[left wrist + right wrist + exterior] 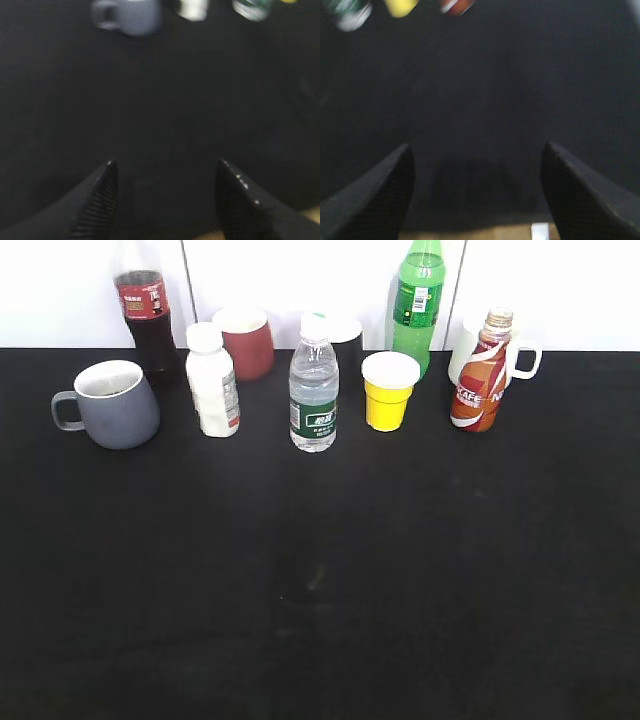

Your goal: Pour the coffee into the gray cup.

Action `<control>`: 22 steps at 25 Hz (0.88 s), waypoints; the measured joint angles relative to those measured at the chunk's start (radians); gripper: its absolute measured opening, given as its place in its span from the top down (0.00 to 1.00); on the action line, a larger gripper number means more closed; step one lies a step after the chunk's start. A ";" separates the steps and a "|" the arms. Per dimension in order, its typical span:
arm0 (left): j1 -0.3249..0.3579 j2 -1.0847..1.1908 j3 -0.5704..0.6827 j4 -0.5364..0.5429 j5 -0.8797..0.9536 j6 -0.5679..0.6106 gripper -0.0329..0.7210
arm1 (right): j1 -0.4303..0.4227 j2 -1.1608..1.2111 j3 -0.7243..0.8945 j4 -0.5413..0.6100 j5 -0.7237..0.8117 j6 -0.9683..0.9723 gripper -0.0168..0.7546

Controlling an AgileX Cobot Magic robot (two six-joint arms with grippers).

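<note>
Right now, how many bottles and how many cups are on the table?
Bottles: 5 (cola, white, water, green, coffee)
Cups and mugs: 5 (gray, dark red, black, yellow, white)
Total: 10

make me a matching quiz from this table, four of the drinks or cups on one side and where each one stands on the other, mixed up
Things:
1. gray cup
2. coffee bottle
3. yellow cup
4. cola bottle

Places:
A. far right of the row, in front of a white mug
B. far left of the front row, handle pointing left
C. back row, behind the gray cup
D. just right of the clear water bottle

Pairs: 1-B, 2-A, 3-D, 4-C
</note>
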 joint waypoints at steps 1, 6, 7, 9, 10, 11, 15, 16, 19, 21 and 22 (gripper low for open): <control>0.047 -0.031 0.000 0.000 0.000 0.000 0.34 | -0.029 -0.031 0.000 0.000 0.000 0.000 0.22; 0.194 -0.108 0.000 0.000 0.000 0.000 0.34 | -0.042 -0.073 0.001 0.007 -0.001 0.000 0.22; 0.194 -0.108 0.000 0.000 0.000 0.000 0.34 | -0.042 -0.073 0.001 0.007 -0.001 0.000 0.22; 0.195 -0.108 0.000 0.000 0.000 0.000 0.34 | -0.042 -0.073 0.001 0.007 -0.001 0.000 0.22; 0.195 -0.108 0.000 0.000 0.000 0.000 0.36 | -0.042 -0.073 0.001 0.007 -0.001 0.000 0.22; 0.195 -0.108 0.000 0.000 0.000 0.000 0.37 | -0.042 -0.073 0.001 0.007 -0.001 0.000 0.22; 0.195 -0.108 0.000 0.000 0.000 0.000 0.40 | -0.042 -0.073 0.001 0.007 -0.001 0.000 0.22; 0.195 -0.108 0.000 0.000 0.000 0.000 0.40 | -0.042 -0.073 0.001 0.007 -0.001 0.000 0.22; 0.195 -0.108 0.000 0.000 0.000 0.000 0.41 | -0.042 -0.073 0.001 0.007 -0.001 0.000 0.22; 0.195 -0.108 0.000 0.000 0.000 0.000 0.41 | -0.042 -0.073 0.001 0.007 -0.001 0.000 0.22; 0.195 -0.108 0.000 0.000 0.000 0.000 0.43 | -0.042 -0.073 0.001 0.007 -0.001 0.000 0.22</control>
